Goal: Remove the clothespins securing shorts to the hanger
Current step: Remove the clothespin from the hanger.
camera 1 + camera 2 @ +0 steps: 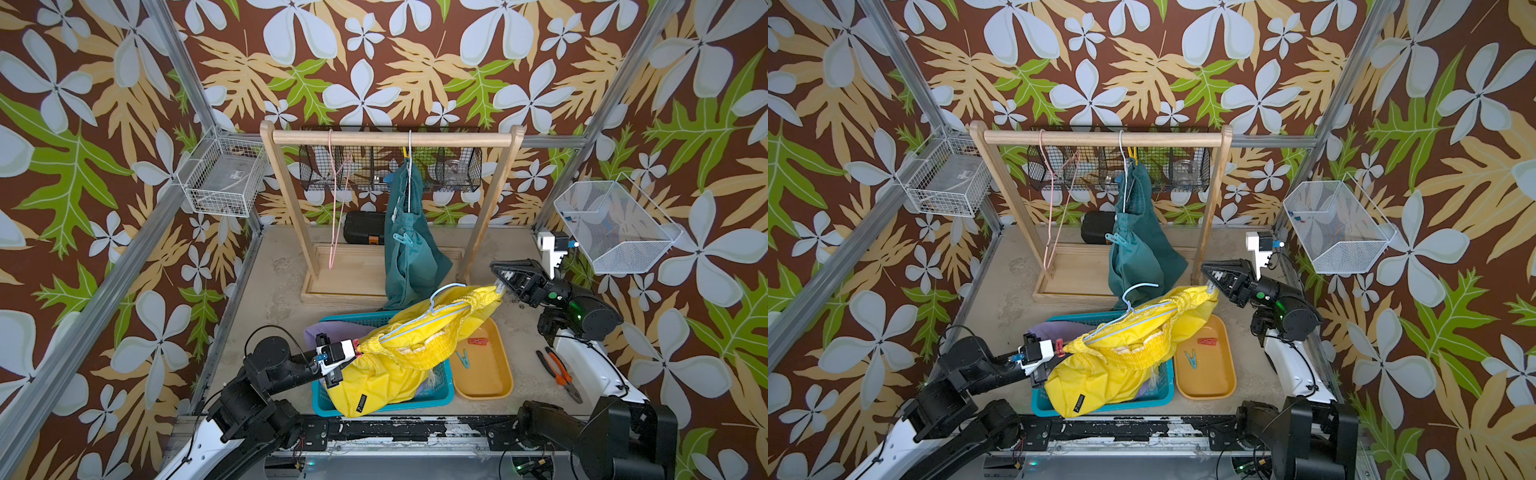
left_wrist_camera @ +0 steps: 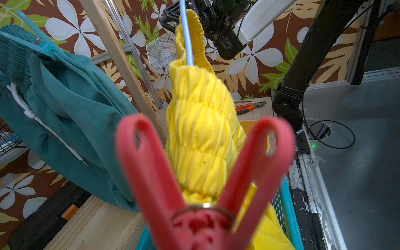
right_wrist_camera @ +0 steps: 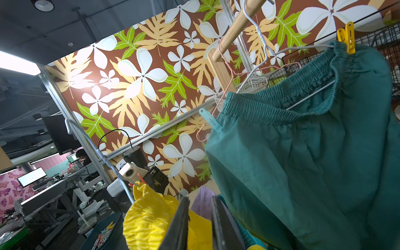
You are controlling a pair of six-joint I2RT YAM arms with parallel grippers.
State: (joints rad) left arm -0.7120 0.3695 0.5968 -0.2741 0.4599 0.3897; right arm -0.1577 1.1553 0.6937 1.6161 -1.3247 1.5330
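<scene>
The yellow shorts hang on a light blue hanger, held tilted in the air over the teal basket. My left gripper is shut on a red-pink clothespin, whose prongs stand spread wide around the waistband's left end. At the hanger's other end, my right gripper is shut on a whitish clothespin on the bunched yellow waistband. Teal shorts hang from a white hanger on the wooden rail, pinned by a yellow clothespin and a light blue clothespin. Lilac shorts lie in the basket.
An orange tray right of the basket holds a red clothespin and a teal clothespin. Orange-handled pliers lie by the right arm's base. An empty pink hanger hangs on the rail. A black toolbox sits behind the rack.
</scene>
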